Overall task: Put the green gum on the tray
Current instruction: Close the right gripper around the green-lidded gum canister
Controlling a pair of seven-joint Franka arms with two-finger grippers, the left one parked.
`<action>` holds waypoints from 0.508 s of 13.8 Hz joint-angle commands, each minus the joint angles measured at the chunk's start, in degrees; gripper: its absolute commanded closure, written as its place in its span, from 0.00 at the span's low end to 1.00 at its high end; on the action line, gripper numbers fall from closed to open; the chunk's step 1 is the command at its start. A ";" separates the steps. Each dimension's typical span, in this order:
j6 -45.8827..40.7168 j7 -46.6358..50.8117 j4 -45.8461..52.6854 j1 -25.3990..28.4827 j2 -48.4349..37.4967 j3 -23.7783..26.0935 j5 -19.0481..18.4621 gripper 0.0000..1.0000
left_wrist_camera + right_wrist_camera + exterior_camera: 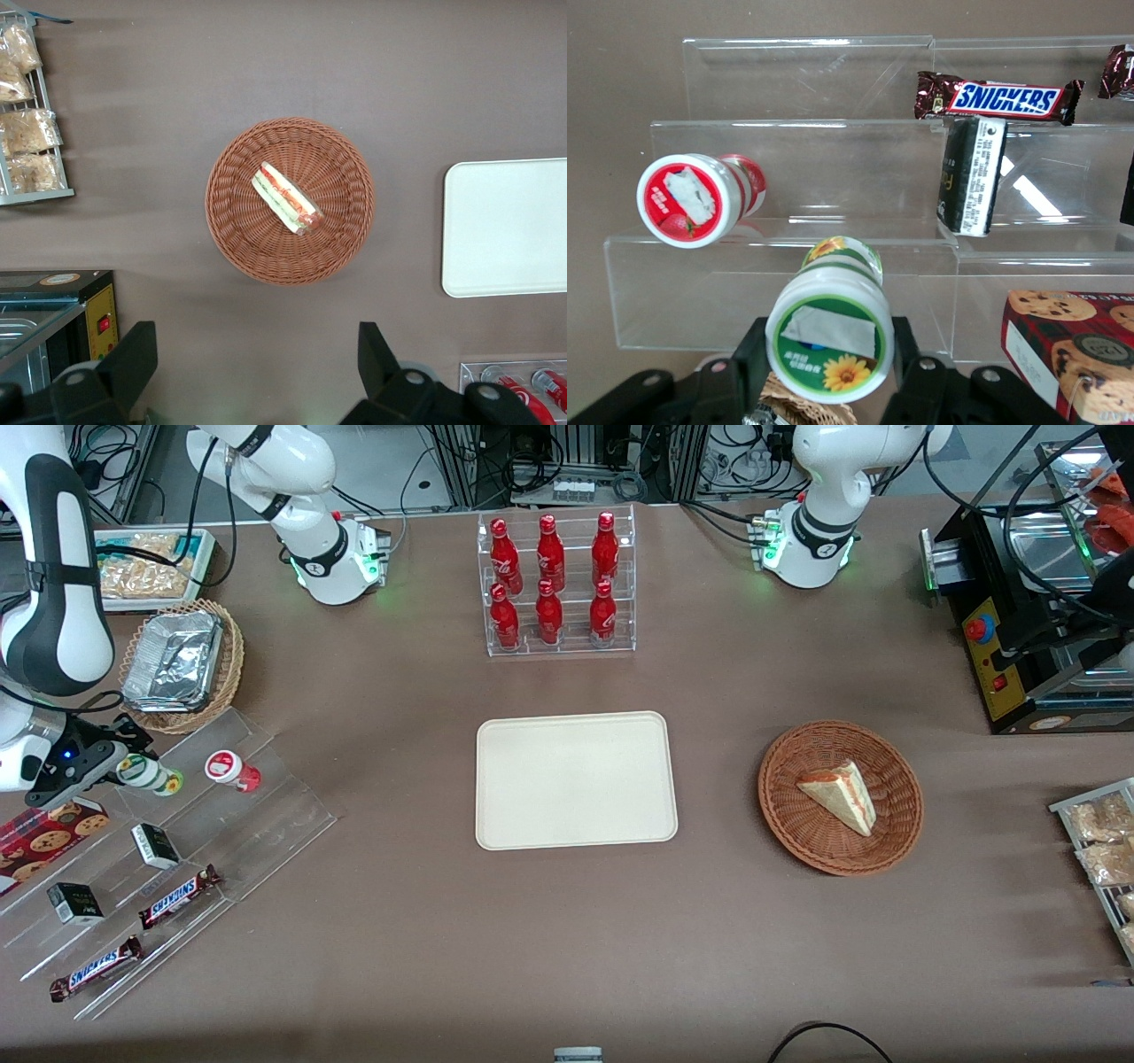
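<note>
The green gum (152,775), a small white canister with a green-rimmed lid, lies tilted on the top step of a clear acrylic stand, toward the working arm's end of the table. My right gripper (131,767) is at it, and its black fingers (755,354) are closing on both sides of the lid. In the right wrist view the green gum (830,332) fills the space between the fingers. The red-lidded canister (232,769) lies beside it on the next step down. The cream tray (576,779) lies bare at the table's middle, well away from the gripper.
The acrylic stand (266,815) also holds Snickers bars (177,896), small dark boxes (156,845) and a cookie box (44,837). A foil tray in a wicker basket (177,662) is farther from the camera. A cola rack (556,584) and a sandwich basket (840,795) flank the tray.
</note>
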 commanded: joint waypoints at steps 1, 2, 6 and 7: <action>1.00 -0.60 -1.00 -0.30 -1.08 0.33 -0.17 1.00; 0.65 -0.33 -0.65 -0.13 -1.25 0.33 -0.26 1.00; -7.94 2.55 5.49 1.36 -1.43 1.03 -0.17 1.00; -9.62 4.48 6.90 3.37 -1.43 0.86 -0.17 1.00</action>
